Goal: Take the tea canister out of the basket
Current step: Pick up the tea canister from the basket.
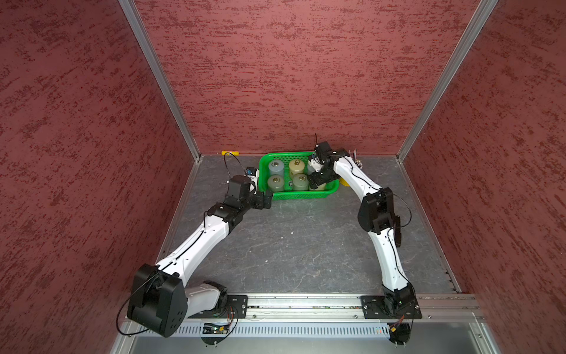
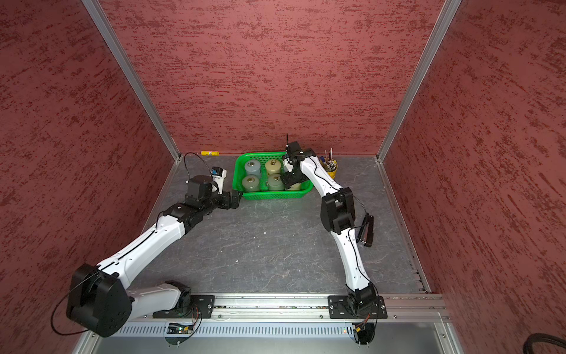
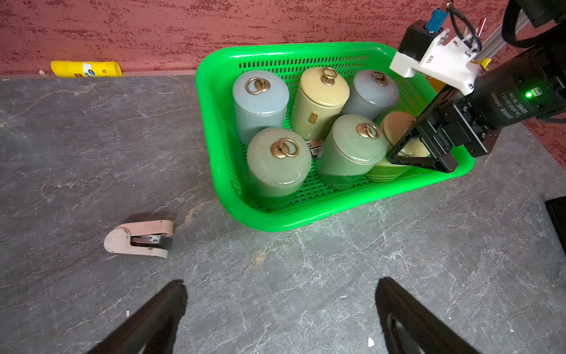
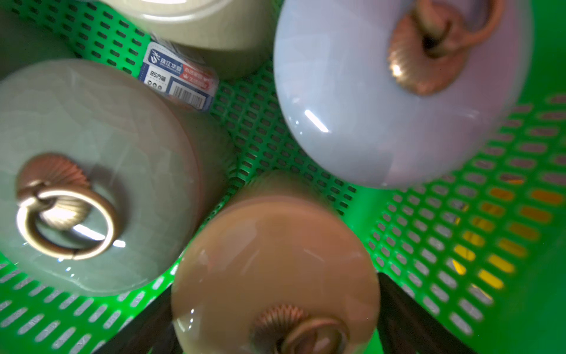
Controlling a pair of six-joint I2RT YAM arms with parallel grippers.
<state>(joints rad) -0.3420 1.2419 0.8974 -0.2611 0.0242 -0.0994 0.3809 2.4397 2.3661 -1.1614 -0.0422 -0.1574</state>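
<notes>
The green basket [image 1: 298,196] [image 2: 272,194] [image 3: 275,225] [image 4: 459,230] stands at the back of the table and holds several lidded tea canisters with brass ring knobs. A tan tea canister [image 3: 395,125] [image 4: 275,260] stands in its near right corner. My right gripper [image 1: 318,180] [image 2: 289,180] [image 4: 274,288] reaches down into the basket, its two black fingers against opposite sides of that canister's lid. My left gripper [image 3: 280,283] [image 1: 266,199] hangs open over bare table just outside the basket's near left corner, holding nothing.
Blue-grey [image 3: 260,101], cream [image 3: 321,101] and green [image 3: 277,162] canisters crowd the rest of the basket. A pink stapler [image 3: 139,237] lies on the table to its left. A yellow glue stick [image 3: 85,68] lies by the back wall. A yellow pen bucket [image 2: 330,168] stands right of the basket.
</notes>
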